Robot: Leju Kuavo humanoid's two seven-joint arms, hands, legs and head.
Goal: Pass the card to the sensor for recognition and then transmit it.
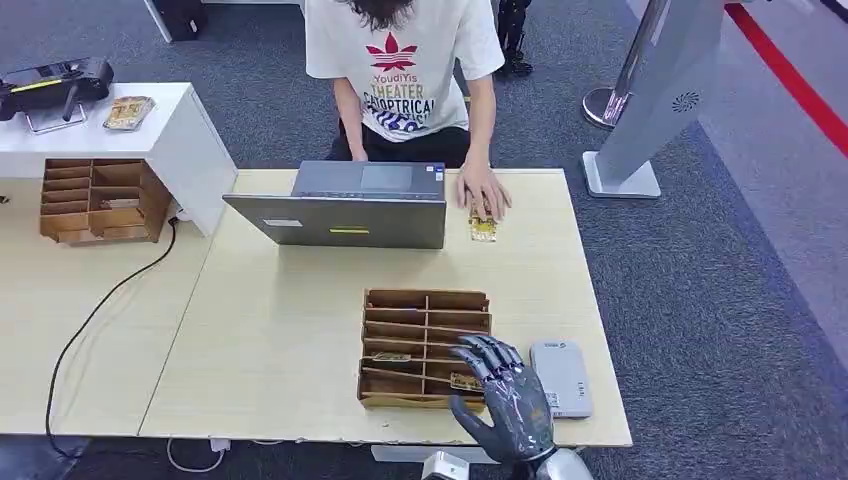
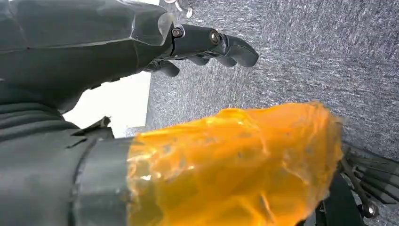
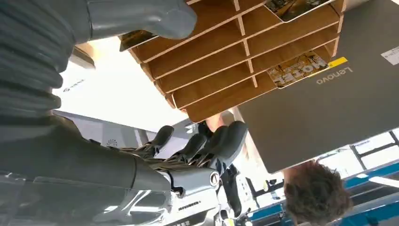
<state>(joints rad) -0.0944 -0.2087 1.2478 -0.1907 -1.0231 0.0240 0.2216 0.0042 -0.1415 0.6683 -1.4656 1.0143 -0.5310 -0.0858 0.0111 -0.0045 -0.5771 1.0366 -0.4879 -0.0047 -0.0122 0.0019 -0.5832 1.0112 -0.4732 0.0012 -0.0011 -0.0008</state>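
over the wooden organizer [image 1: 425, 345] on the counter [image 1: 280, 340], my right hand [image 1: 505, 395] hovers, fingers spread and released; a card [image 1: 466, 382] lies in its nearest slot, sensor [image 1: 561, 377] just beside.

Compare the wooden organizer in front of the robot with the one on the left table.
The near organizer lies flat on the main table, slots facing up; the far organizer lies flat on the left table, slots also facing up. The near one shows cards in its slots with the right hand over its corner; no hand is near the far one. Both are brown wood, divided into compartments.
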